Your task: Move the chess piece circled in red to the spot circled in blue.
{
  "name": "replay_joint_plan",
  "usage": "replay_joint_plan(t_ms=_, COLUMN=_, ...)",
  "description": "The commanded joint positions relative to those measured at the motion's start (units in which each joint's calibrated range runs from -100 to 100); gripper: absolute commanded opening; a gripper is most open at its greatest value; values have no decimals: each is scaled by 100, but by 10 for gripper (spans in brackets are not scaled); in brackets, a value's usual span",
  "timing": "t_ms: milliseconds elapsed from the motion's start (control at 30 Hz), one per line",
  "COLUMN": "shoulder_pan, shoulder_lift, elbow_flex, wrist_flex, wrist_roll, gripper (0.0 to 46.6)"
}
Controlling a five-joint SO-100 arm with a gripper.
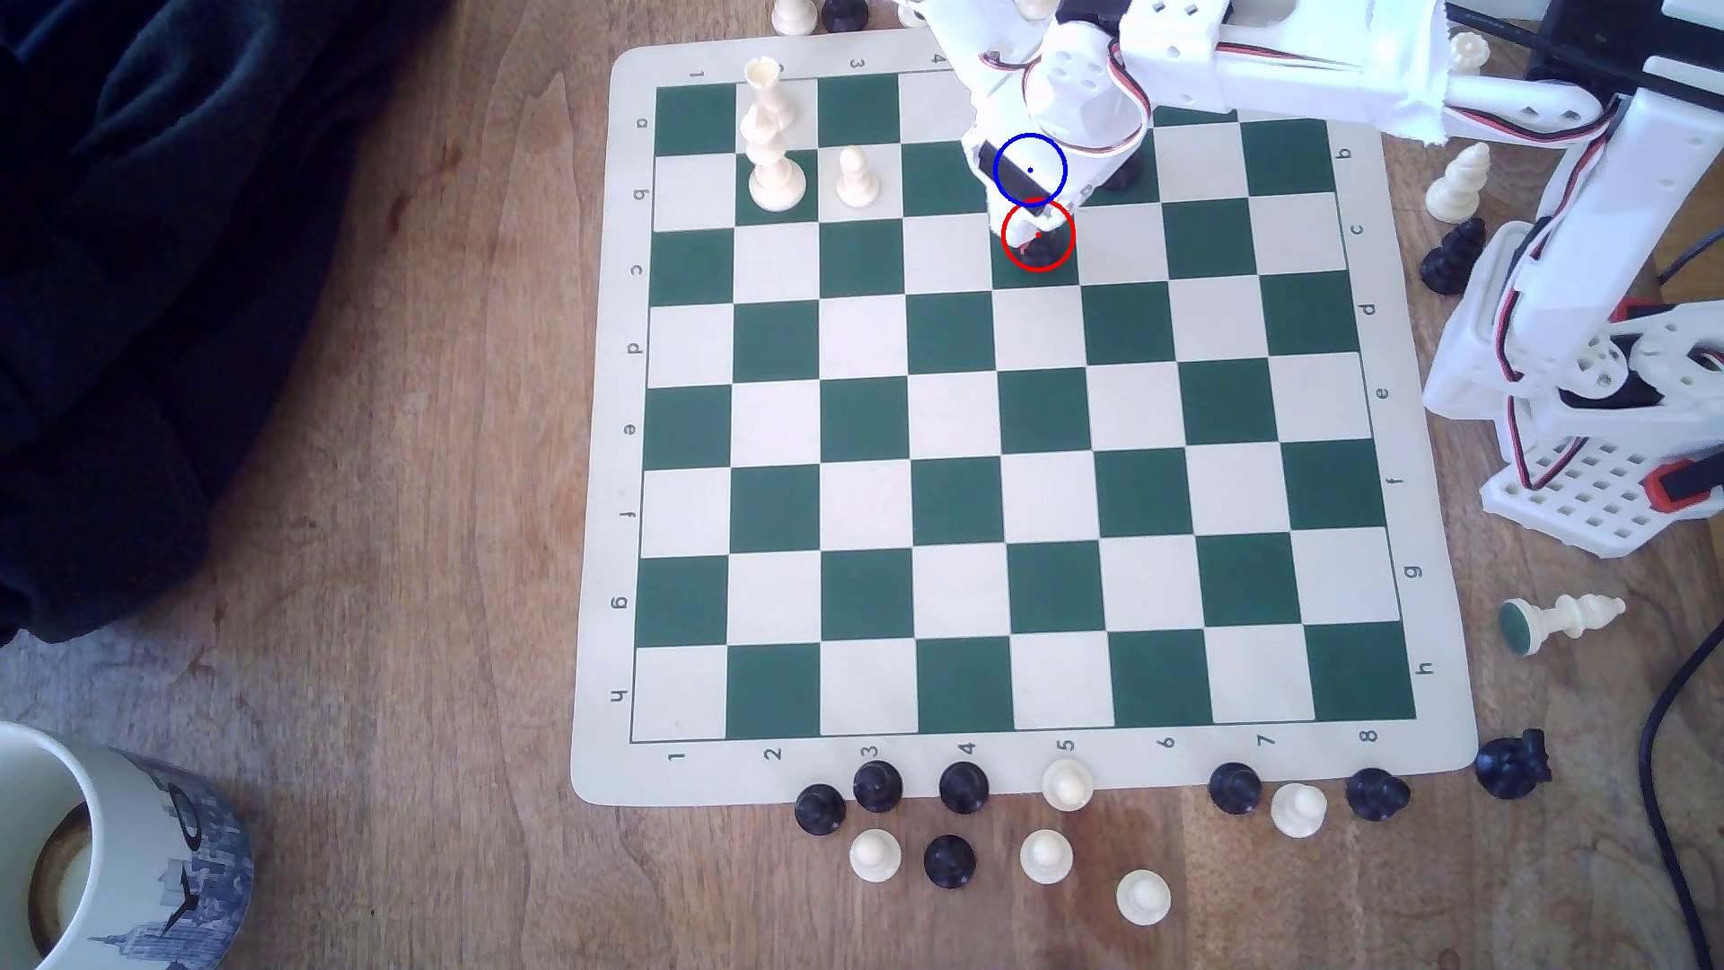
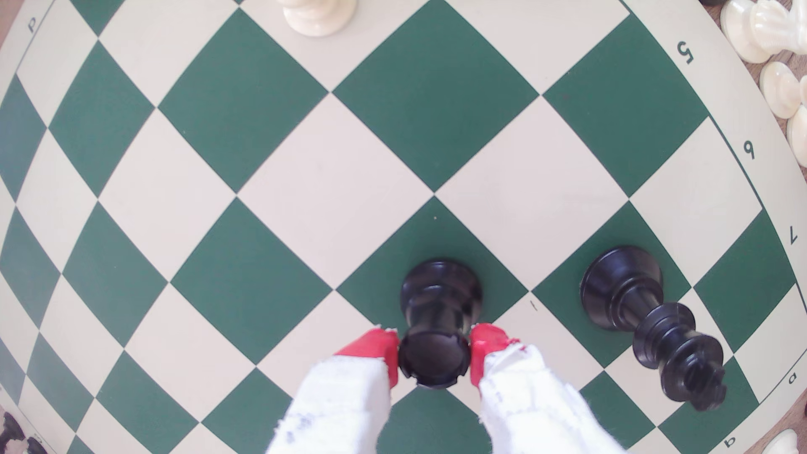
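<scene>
— Where's the chess piece (image 2: 439, 321)?
— Upright on its green square inside the red ring, the blue-ringed spot (image 1: 1030, 170) at its twelve o'clock in the exterior view.
— And the fingers (image 2: 434, 357)?
— Closed on its top, red tips touching both sides.

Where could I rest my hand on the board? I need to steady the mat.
The rows from d to h lie bare. It is crowded near the gripper, closed around the black rook, with the black king beside it. The white king and white pawn stand by row b.
</scene>
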Motion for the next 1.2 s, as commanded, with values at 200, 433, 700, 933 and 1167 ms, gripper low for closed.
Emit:
replay_joint_plan(t_ms=200, shoulder_pan=66, shoulder_lift=-769, elbow_flex=-1403, wrist_flex=912, wrist_roll=20, gripper=39)
replay_joint_plan(t_ms=433, shoulder_pan=426, shoulder_lift=-438, elbow_flex=-2201, wrist_flex=1223, wrist_roll=78, gripper=38)
replay_joint_plan(t_ms=700, shoulder_pan=582, shoulder_lift=46, elbow_flex=-2047, wrist_flex=822, wrist_roll=73, gripper=39)
replay_joint_plan(t_ms=933, shoulder_pan=660, shoulder_lift=402, elbow_flex=-1847, wrist_flex=469, wrist_roll=83, gripper=39)
replay_joint_plan(t_ms=1167, shoulder_pan=652, shoulder_lift=614, elbow_flex=-1666, wrist_flex=347, wrist_roll=83, gripper=38)
